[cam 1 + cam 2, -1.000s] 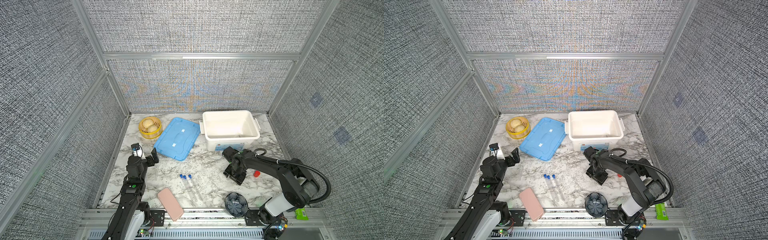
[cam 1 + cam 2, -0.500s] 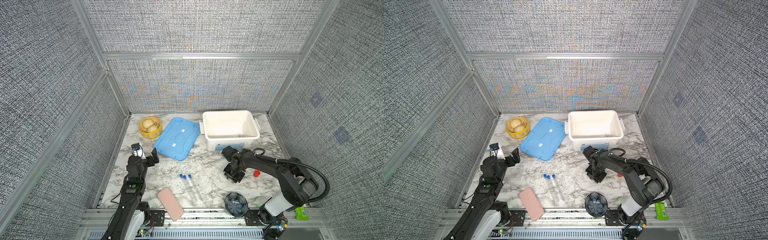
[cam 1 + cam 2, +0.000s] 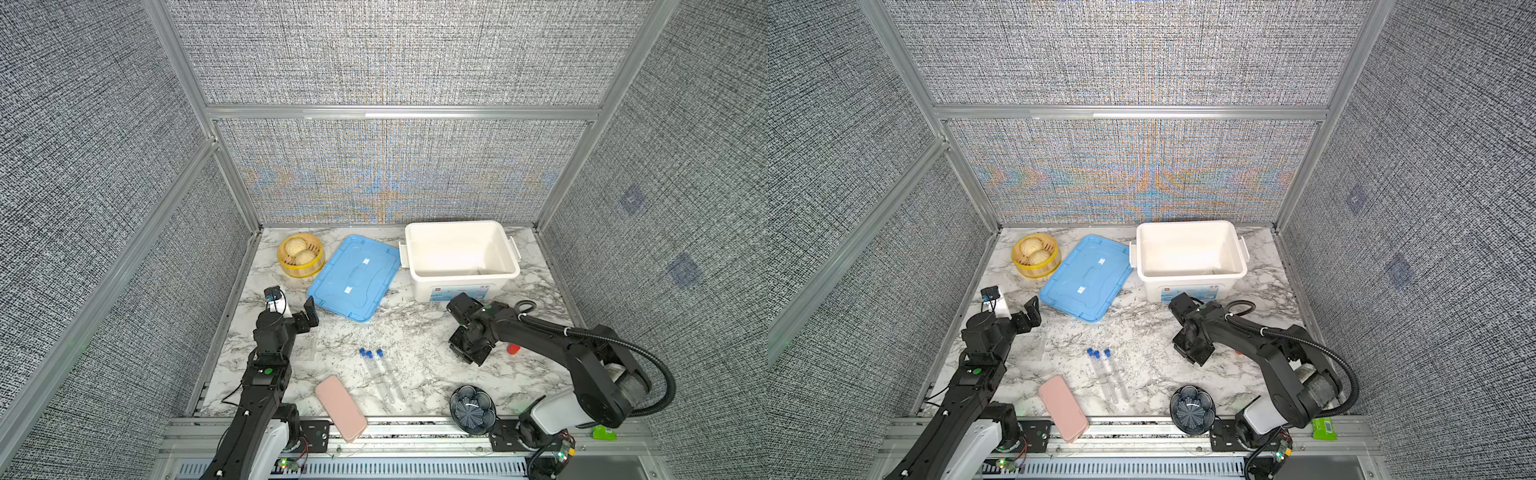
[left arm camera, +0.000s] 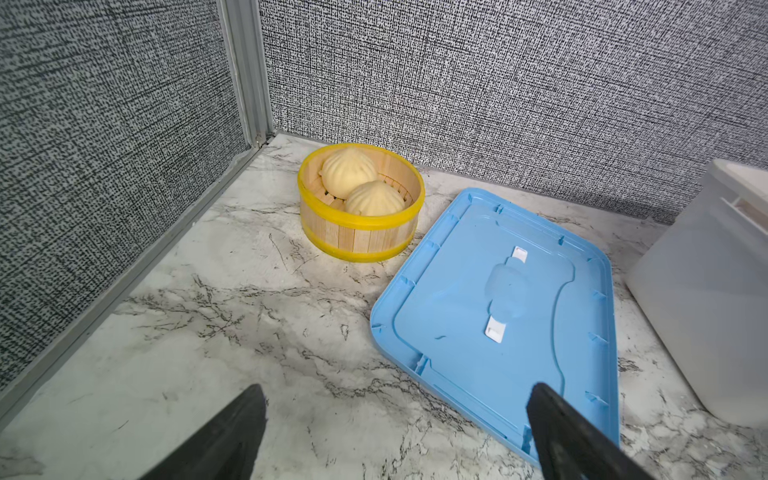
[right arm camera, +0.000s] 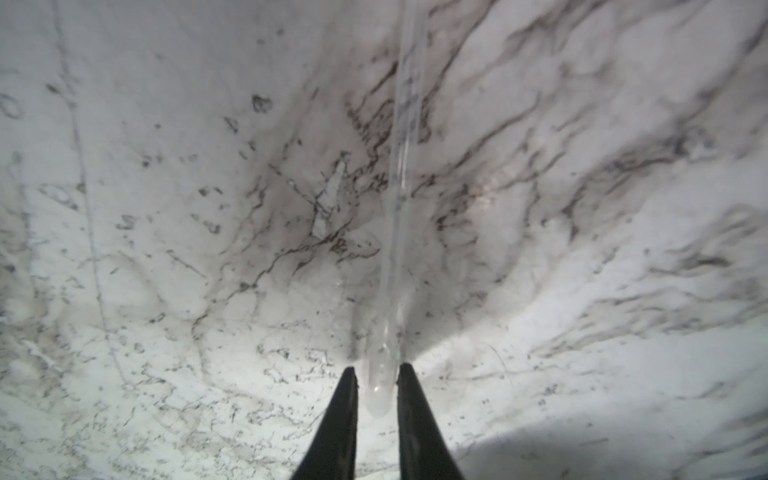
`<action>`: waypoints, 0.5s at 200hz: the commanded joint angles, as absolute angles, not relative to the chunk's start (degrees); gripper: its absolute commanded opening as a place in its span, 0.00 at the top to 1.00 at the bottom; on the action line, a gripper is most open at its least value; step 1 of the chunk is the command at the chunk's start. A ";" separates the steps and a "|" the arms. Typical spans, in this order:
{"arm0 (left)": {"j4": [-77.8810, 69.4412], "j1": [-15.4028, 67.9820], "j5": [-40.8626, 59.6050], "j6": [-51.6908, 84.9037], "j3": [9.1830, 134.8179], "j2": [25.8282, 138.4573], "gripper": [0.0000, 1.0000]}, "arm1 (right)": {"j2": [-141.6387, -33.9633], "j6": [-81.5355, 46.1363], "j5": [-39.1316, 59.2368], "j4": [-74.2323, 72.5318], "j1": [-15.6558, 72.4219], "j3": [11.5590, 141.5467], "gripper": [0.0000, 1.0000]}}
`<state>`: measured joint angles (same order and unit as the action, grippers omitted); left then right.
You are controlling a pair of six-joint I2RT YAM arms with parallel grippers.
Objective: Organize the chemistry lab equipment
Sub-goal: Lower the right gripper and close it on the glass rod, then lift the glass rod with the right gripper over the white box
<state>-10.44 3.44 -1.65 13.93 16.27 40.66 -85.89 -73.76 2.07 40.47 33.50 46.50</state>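
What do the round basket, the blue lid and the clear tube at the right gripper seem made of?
The round basket looks like pale wood slats, grain visible, with glossy yellow bands. The blue lid seems moulded plastic, smooth, with ribs along its rim. The clear tube is transparent, glass or plastic, I cannot tell; the table veins show through it.

table [image 3: 415, 332]: white marble, grey-black veins
tubes [image 3: 380, 374]: clear, blue caps
slender tube [image 5: 395, 249]: clear
lid [image 3: 353, 278]: light blue
bin [image 3: 461, 286]: white
steamer basket [image 3: 301, 270]: yellow bands, pale wood
case [image 3: 340, 408]: pink
dish [image 3: 473, 409]: dark blue, radial pattern
walls [image 3: 374, 50]: grey weave
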 commanded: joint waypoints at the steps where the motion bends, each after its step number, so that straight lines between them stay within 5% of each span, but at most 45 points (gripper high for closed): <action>1: -11.29 3.44 -1.54 13.95 16.88 40.80 0.01 | -85.76 -74.36 0.12 40.98 33.40 45.98 0.82; 100: -11.60 3.44 -1.32 13.75 16.35 39.79 0.01 | -86.56 -73.37 3.13 34.96 32.33 41.44 0.78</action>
